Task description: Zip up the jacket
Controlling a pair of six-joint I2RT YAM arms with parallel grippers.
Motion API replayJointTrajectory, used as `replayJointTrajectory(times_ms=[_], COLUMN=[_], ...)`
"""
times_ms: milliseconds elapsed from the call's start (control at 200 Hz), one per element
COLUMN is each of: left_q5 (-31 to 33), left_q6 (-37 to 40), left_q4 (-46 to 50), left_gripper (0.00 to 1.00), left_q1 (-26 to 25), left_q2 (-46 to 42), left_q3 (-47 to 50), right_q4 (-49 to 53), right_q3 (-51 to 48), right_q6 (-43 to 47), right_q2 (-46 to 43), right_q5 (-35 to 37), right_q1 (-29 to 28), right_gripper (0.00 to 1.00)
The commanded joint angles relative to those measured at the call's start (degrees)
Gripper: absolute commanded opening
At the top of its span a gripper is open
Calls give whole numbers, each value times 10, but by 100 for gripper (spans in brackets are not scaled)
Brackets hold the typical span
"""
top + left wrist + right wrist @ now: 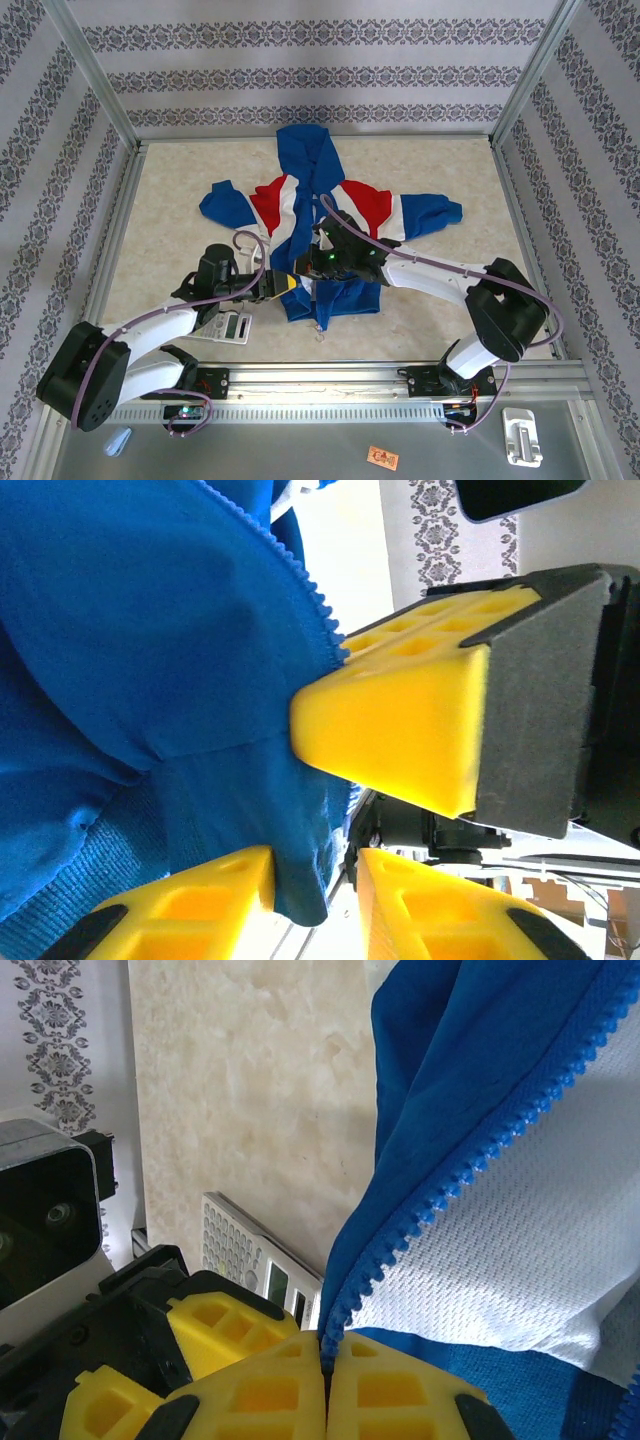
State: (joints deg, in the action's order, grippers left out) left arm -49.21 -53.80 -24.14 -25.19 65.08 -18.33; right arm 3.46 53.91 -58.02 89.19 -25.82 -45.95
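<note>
Jacket pinched by right fingers; left fingers apart around it.

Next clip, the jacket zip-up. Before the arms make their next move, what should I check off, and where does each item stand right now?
1. Right gripper pinching the zipper teeth: ok, its fingers are shut with the toothed edge running between them.
2. Left gripper clamped on the hem: not ok, its fingers are apart and the hem hangs in the gap.
3. Jacket front zipped: not ok, the white lining shows.
4. Slider found and held: not ok, neither gripper holds it.
5. Calculator off the jacket: ok, it lies beside the left arm.
</note>
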Motion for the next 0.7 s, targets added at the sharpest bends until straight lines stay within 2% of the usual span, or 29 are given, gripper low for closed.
replayJointTrajectory(times_ms=[0, 280, 555, 620, 694], left_q5=[-9, -16, -39, -39, -40], left_q6=[-15, -38, -74, -76, -76], left_q4=[-57, -99, -188, -199, -202], left_gripper=[26, 23, 21, 18, 7], left_q1=[-8, -8, -8, -9, -8], left_q2=[-1, 3, 47, 55, 60], left_q3=[9, 31, 44, 46, 48], right_q4=[-22, -30, -30, -30, -29], right_q3=[-8, -15, -11, -11, -13], right_q6=[-9, -12, -9, -8, -8], right_q2=[6, 5, 14, 15, 13], right_q5=[-13, -15, -19, -20, -20], right_q1=[1, -1, -4, -4, -4], right_gripper=[0, 0, 0, 0, 0])
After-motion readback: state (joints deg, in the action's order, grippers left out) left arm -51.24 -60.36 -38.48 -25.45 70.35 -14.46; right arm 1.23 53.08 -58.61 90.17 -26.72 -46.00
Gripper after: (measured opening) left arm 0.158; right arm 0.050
